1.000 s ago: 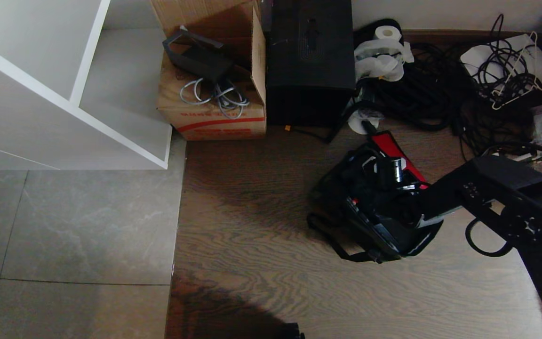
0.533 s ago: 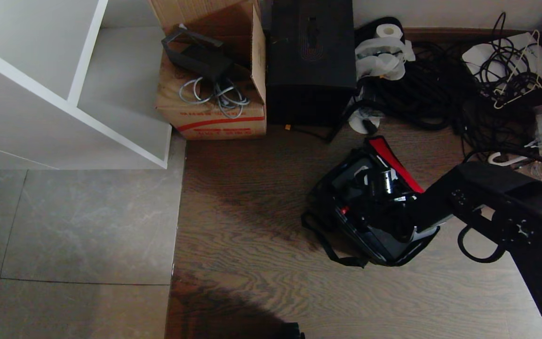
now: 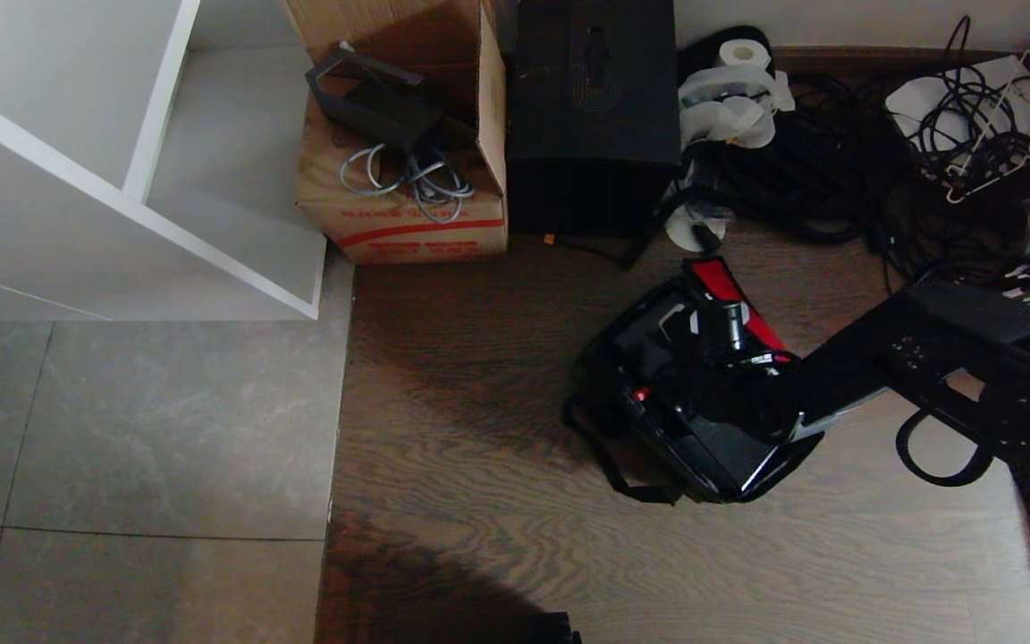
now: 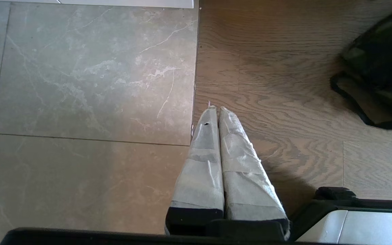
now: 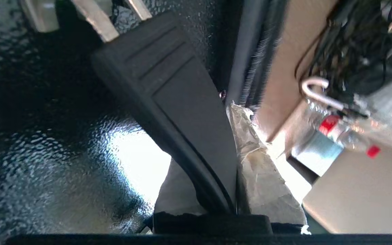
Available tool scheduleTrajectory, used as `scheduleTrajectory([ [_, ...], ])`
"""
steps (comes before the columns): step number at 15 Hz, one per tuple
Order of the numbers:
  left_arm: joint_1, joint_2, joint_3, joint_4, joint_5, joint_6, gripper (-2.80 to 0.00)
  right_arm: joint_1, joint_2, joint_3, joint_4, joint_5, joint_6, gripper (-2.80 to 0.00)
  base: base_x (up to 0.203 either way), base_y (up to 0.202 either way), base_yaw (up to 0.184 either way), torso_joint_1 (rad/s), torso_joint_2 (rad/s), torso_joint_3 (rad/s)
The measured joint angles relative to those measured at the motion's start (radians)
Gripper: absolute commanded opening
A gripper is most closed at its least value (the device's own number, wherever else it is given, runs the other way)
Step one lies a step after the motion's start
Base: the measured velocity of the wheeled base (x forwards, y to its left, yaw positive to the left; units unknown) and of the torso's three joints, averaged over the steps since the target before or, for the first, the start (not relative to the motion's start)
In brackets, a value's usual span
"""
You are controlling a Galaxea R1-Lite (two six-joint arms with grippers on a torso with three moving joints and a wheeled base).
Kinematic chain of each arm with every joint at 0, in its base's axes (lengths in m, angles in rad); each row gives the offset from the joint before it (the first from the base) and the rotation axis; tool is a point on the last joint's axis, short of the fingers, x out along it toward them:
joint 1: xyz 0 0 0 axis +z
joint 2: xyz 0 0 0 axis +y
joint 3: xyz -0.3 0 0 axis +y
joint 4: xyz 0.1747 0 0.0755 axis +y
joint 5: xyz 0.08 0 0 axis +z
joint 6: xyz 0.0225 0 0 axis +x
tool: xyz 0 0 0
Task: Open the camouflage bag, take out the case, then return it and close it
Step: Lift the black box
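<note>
Bag [image 3: 609, 371] on wood floor [image 3: 479, 501], lid flipped back, red lining [image 3: 730, 282] exposed: opening clear for extraction. Case [image 3: 703, 420] partly inside bag, tilted, black top toward camera. Right gripper [image 5: 216, 160] clenched on case handle [image 5: 175, 98]; taped fingers [image 5: 260, 170] flank handle bar, grip at centre likely to keep load balanced during lift. Left gripper [image 4: 218, 129] parked over tile/wood seam, fingers pressed together, empty, well apart from bag. Carton [image 3: 403, 206], tall black box [image 3: 594, 116], cable tangle [image 3: 837, 170] behind bag: judged snag hazard.
</note>
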Motion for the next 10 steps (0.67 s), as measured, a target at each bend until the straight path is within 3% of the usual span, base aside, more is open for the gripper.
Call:
scheduleTrajectory([
  [10, 0.0, 0.0, 0.0, 0.0, 0.0, 0.0, -2.8, 0.017, -0.222, 0.094, 0.032, -0.013, -0.03, -2.8, 0.0, 0.0, 0.0, 0.0, 0.0, 0.0],
])
